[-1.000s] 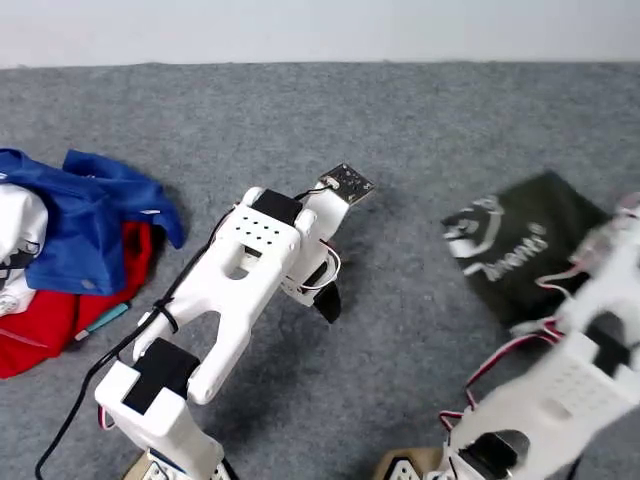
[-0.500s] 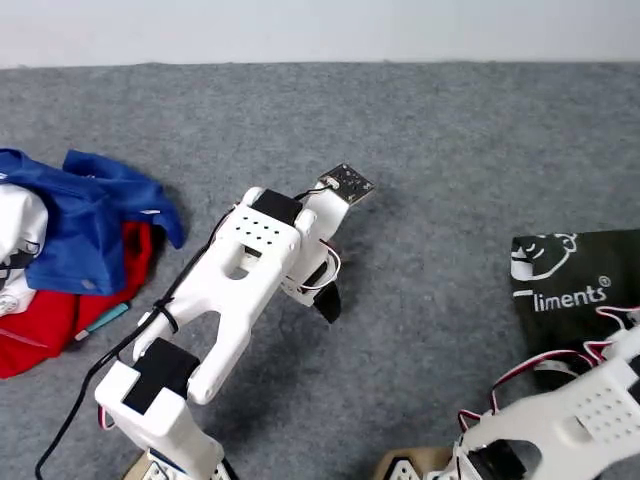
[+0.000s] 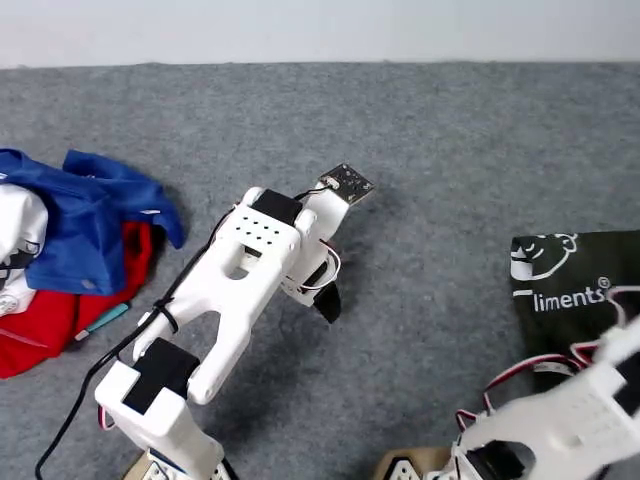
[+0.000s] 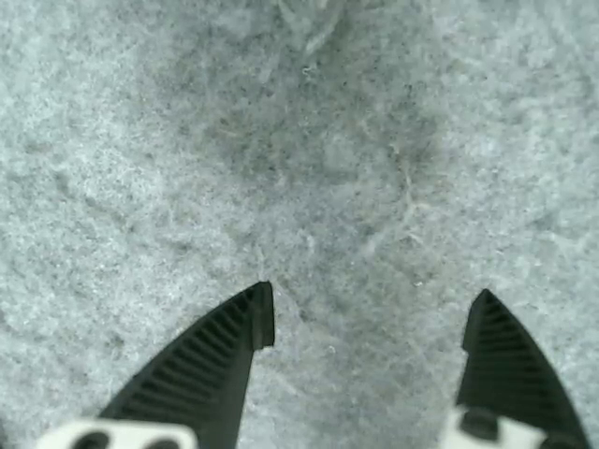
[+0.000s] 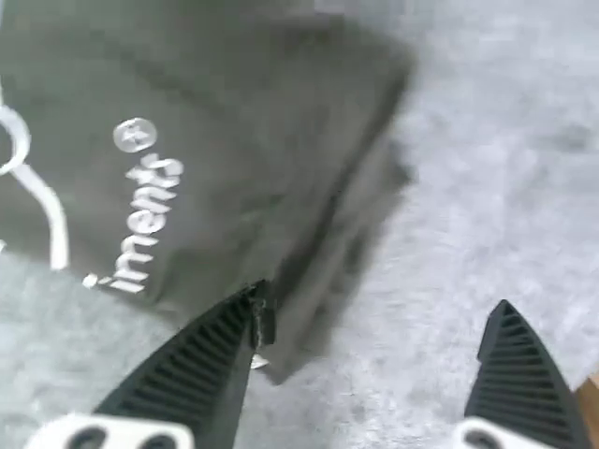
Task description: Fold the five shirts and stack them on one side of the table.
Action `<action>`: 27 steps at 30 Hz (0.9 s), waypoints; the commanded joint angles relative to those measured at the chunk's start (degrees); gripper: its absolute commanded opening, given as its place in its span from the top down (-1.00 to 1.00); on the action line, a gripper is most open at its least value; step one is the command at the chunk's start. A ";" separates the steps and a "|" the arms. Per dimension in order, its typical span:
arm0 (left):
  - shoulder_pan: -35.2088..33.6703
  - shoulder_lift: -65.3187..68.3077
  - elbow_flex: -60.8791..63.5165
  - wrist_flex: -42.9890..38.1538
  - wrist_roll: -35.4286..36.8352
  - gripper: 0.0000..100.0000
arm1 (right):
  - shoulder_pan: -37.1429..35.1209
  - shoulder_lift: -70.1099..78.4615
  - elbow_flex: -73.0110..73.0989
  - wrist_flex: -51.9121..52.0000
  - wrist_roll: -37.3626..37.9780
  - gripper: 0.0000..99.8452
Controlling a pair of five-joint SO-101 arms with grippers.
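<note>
A folded dark green shirt (image 3: 575,285) with white print lies flat at the right edge of the table. In the right wrist view my right gripper (image 5: 379,318) hangs open well above the grey mat, with one finger over the hem of the dark shirt (image 5: 215,140) and nothing held. The right arm (image 3: 570,425) is at the front right. An unfolded pile at the far left holds a blue shirt (image 3: 75,215), a red shirt (image 3: 60,310) and a white shirt (image 3: 18,235). My left gripper (image 4: 374,318) stands open over bare mat at mid-table (image 3: 325,302).
Grey felt (image 3: 450,140) covers the whole table, with a white wall along the far edge. A teal pen-like object (image 3: 103,320) lies on the red shirt. A black cable (image 3: 75,395) trails from the left arm's base at the front.
The dark shirt went from lying tilted to lying square at the right edge. The right arm let go of it and drew back toward the front. The left arm stayed still.
</note>
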 commanded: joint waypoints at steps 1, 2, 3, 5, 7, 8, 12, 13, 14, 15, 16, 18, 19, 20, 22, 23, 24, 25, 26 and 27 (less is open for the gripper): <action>0.00 -2.73 -0.04 0.09 0.53 0.36 | -6.99 0.84 1.58 -1.89 0.18 0.32; 0.00 -2.73 -0.04 0.09 0.53 0.36 | -8.48 1.80 2.29 -2.95 0.18 0.32; 0.00 -2.73 -0.04 0.09 0.53 0.36 | -10.07 2.59 2.90 -3.38 0.18 0.32; 0.00 -2.73 -0.04 0.09 0.53 0.36 | -12.70 4.09 3.78 -3.38 0.18 0.32; 0.00 -2.73 -0.04 0.09 0.53 0.36 | -14.20 4.62 5.19 -3.38 0.26 0.32; 0.00 -2.73 -0.04 0.09 0.53 0.36 | -14.37 4.62 6.07 -3.38 0.18 0.32; 0.00 -2.64 1.27 -0.26 0.53 0.36 | -14.46 4.62 9.76 -3.65 0.44 0.32; 0.00 -2.64 1.63 -0.35 0.53 0.36 | -14.64 4.62 10.73 -3.74 0.53 0.32; 0.00 -2.64 1.89 -0.35 0.53 0.36 | -14.73 4.62 11.78 -3.91 0.53 0.32; 0.00 -2.64 2.07 -0.35 0.53 0.36 | -14.73 4.62 12.92 -4.09 0.53 0.32; -0.09 -2.64 2.07 -0.35 0.53 0.36 | -14.73 4.62 14.24 -4.79 0.53 0.32; -0.09 -2.64 2.07 -0.35 0.53 0.36 | -14.73 4.62 17.14 -6.46 0.88 0.32; -0.09 -2.64 2.07 -0.35 0.53 0.36 | -14.73 4.62 18.55 -7.08 1.67 0.32; -0.09 -2.64 2.07 -0.35 0.53 0.36 | -14.64 4.62 20.13 -7.78 2.29 0.32; -0.09 -2.64 2.07 -0.35 0.53 0.36 | -14.37 4.53 23.47 -9.45 3.08 0.32; -0.09 -2.64 2.07 -0.35 0.53 0.36 | -14.29 4.53 24.97 -10.07 3.52 0.32; -0.09 -2.64 2.07 -0.35 0.53 0.36 | -14.29 4.53 26.37 -10.51 4.04 0.32; -0.09 -2.64 2.07 -0.35 0.53 0.36 | -14.29 4.53 27.34 -10.59 4.57 0.32; -0.09 -2.64 2.07 -0.35 0.53 0.36 | -14.29 4.53 28.22 -10.59 5.01 0.32; -0.09 -2.64 2.07 -0.35 0.53 0.36 | -14.29 4.44 28.66 -10.77 5.19 0.32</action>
